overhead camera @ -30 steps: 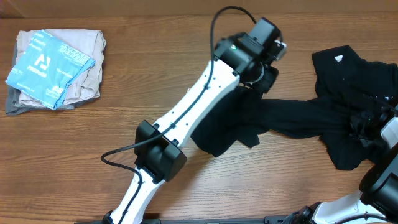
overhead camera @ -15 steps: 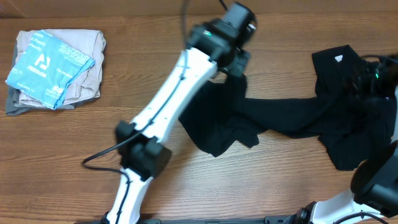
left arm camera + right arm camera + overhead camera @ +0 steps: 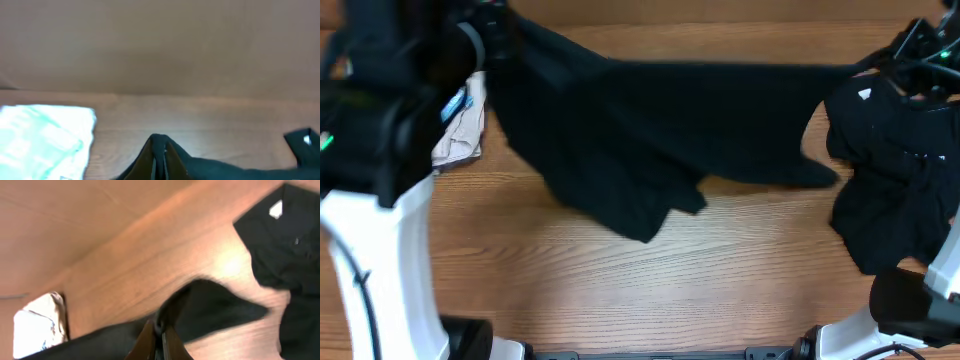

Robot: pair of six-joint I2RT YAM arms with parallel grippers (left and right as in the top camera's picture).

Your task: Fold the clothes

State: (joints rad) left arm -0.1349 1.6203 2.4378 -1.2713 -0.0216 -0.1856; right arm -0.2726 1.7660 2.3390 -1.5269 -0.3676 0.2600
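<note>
**Left pincer** (image 3: 160, 159): closed on a pinch of black cloth. A second ago it worked low over the middle of the worktop (image 3: 720, 285). It has since risen and swung out to 10 o'clock, close under the overhead camera and blurred.

**Right pincer** (image 3: 161, 339): closed on the opposite edge of the same cloth. It has moved from 4 o'clock up to 2 o'clock.

**Black garment** (image 3: 660, 120): formerly bunched at centre, now lifted and drawn into a wide band from 10 to 2 o'clock. A loose flap hangs toward 7 o'clock, and whether it touches the wood cannot be told.

**Pile of black clothes** (image 3: 895, 190): at 3 o'clock, white neck label up, unmoved.

**Folded stack** (image 3: 460, 125): pale, with blue print, at 9 o'clock. It is half hidden behind the left arm.

**Assessment:** one garment has been separated from the pile and spread out. It probably still has to be laid flat, and no fold has been made yet.
</note>
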